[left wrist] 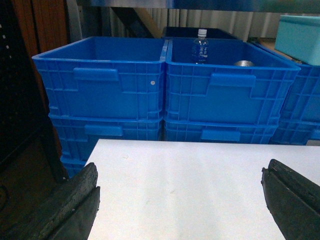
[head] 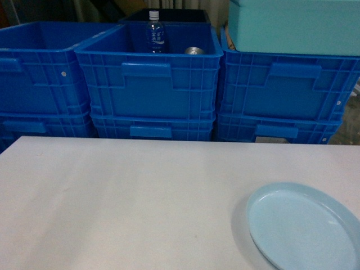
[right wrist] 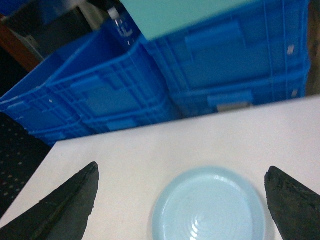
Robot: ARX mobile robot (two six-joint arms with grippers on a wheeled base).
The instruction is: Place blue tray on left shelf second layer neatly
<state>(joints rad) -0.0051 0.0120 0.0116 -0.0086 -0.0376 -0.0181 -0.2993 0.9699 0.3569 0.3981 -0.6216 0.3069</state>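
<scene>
Right wrist view shows your right gripper [right wrist: 181, 200] spread wide and empty above the blue tray [right wrist: 210, 207], which lies flat on the white table [head: 112, 197] at its near right edge, in front of the stacked blue crates [head: 152, 79]. Come down to catch the tray's raised rim, since the glossy surface will likely slip. Your left gripper [left wrist: 182, 200] also hangs released and empty left of the tray; the shelf is out of view.

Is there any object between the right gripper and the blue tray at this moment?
No, nothing visible. In the right wrist view the right gripper is open, and the blue tray lies on the white table between and below its fingers, uncovered. The blue crates stand behind the table's far edge, out of the path.
</scene>
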